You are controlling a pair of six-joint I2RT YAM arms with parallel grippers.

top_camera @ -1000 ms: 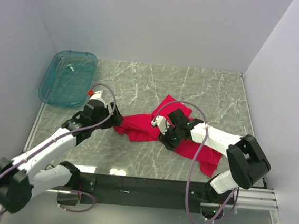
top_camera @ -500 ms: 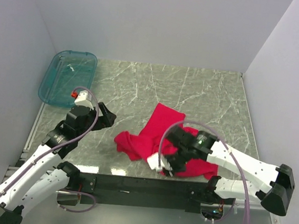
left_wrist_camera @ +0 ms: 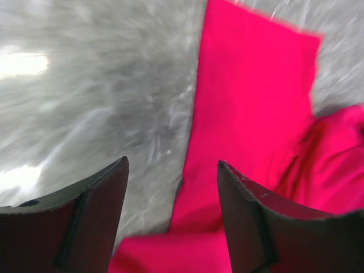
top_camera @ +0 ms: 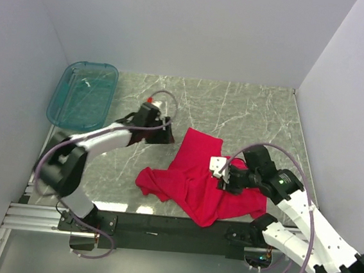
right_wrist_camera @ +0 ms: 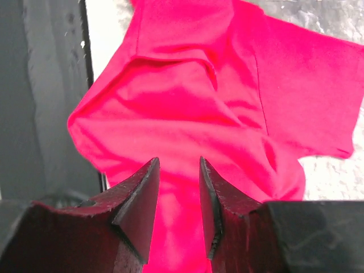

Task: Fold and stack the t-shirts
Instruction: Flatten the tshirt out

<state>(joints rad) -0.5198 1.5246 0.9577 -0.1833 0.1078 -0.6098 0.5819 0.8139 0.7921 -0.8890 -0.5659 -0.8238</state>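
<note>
My left claw (left_wrist_camera: 172, 165) stands spread wide with nothing between its fingers (left_wrist_camera: 91, 216). It hangs over bare tabletop (top_camera: 249, 111) just beside the far flap of the red t-shirt (top_camera: 188, 176), and as far as I can tell it is not touching the cloth. My right claw (right_wrist_camera: 178, 162) is parted only a little, with red cloth showing through the narrow gap. It hovers over the crumpled middle of the shirt; whether its tips brush the cloth I cannot tell. The t-shirt lies unfolded and rumpled on the near half of the tabletop, one corner reaching the front edge by the black rail (top_camera: 160, 225). My left wrist view is smeared with blur, and from above my right arm covers the shirt's right side. The teal tub (top_camera: 82, 101) sits well apart at the far left
</note>
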